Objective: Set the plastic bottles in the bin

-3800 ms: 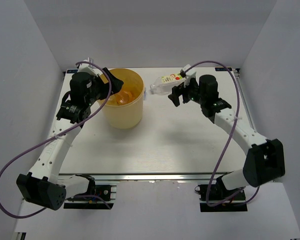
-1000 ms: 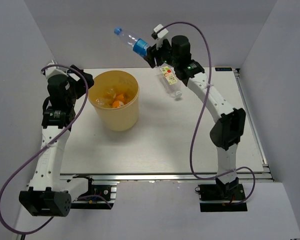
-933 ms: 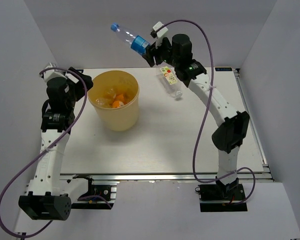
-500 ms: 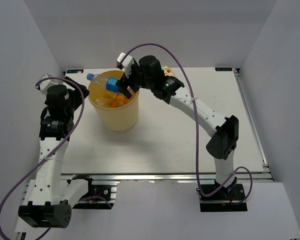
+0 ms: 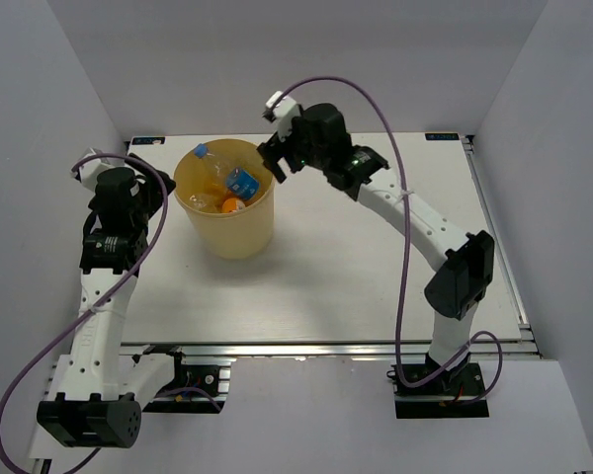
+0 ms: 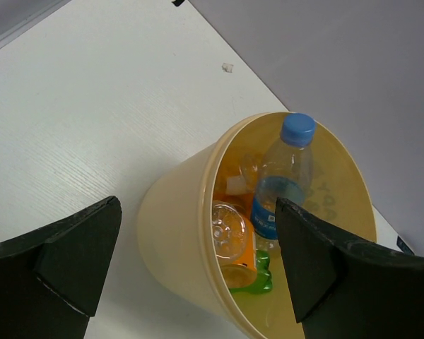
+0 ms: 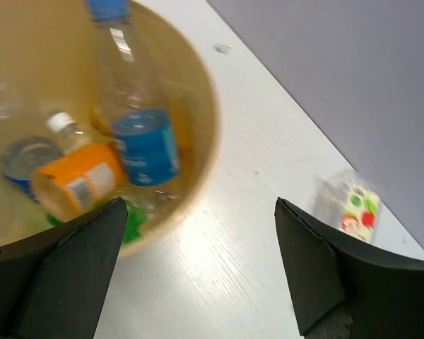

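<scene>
- Yellow and slightly see-through, the bin (image 5: pixel 239 235) stands on the far left part of the white table (image 5: pixel 356 286), between the two arms.
- The right arm rises from its base at the near edge, bends at a high elbow, and reaches back and left across the table. The right gripper (image 5: pixel 274 164) hangs just beside the bin's far right rim, tilted down toward the opening.
- Its fingers (image 7: pixel 56 261) are spread wide with nothing between them.
- The left arm stands nearly upright at the left of the table, with its wrist just left of the bin and turned toward it. The left gripper (image 6: pixel 196 205) is likewise spread wide and empty.
- The blue-label bottle (image 5: pixel 229 178) is inside the bin, leaning on the wall with its blue cap up near the rim.
- The orange bottle (image 5: pixel 233 205) lies lower in the bin, just beside it.
- The left wrist view adds the green bottle (image 6: pixel 258 280) at the bottom, partly under the orange one.
- Only the right wrist view shows the white-yellow bottle (image 7: pixel 350 208). It is blurred and lies on the table outside the bin, on the bin's right and apart from the rim. In the top view the right arm covers that spot.
- The right wrist view also shows something clear with blue low in the bin, too unclear to name.
</scene>
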### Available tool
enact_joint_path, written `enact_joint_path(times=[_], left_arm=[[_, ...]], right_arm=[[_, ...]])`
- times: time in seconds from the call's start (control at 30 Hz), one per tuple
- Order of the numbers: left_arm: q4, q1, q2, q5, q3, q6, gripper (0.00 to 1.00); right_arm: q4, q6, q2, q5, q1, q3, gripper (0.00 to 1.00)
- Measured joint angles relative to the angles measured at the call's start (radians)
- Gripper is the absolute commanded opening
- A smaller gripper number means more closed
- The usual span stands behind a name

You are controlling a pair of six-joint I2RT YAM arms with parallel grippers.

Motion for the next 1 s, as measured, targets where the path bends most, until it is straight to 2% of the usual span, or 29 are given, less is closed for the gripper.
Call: enact_joint_path(times=[0.13,0.27,0.37,0.57,0.9,0.93,1.0], left_arm=[[-0.009,0.0,0.015,-0.009,-0.011,-0.001,0.98],[-0.016,0.0,0.039,-0.013,-0.011,-0.003,0.98],[-0.017,0.0,0.048,-0.018,-0.011,-0.003,0.98],[-0.013,0.0,0.055,-0.016,-0.011,-0.007,0.98],[-0.013,0.0,0.09,-0.018,-0.011,-0.016,0.98],[-0.013,0.0,0.091,-0.018,-0.011,-0.018,0.98],[-0.013,0.0,0.094,-0.019,-0.011,-0.019,0.98]], right_arm=[[0.015,0.064,-0.018,-0.033,-0.159,-0.051,0.89],[0.031,0.064,-0.021,-0.031,-0.344,-0.173,0.89],[0.02,0.055,0.013,-0.02,-0.415,-0.229,0.89],[0.007,0.04,0.152,0.005,-0.443,-0.227,0.89],[-0.048,0.039,0.41,0.032,-0.451,-0.072,0.89],[-0.051,0.04,0.425,0.035,-0.451,-0.055,0.88],[-0.05,0.041,0.447,0.035,-0.451,-0.026,0.72]])
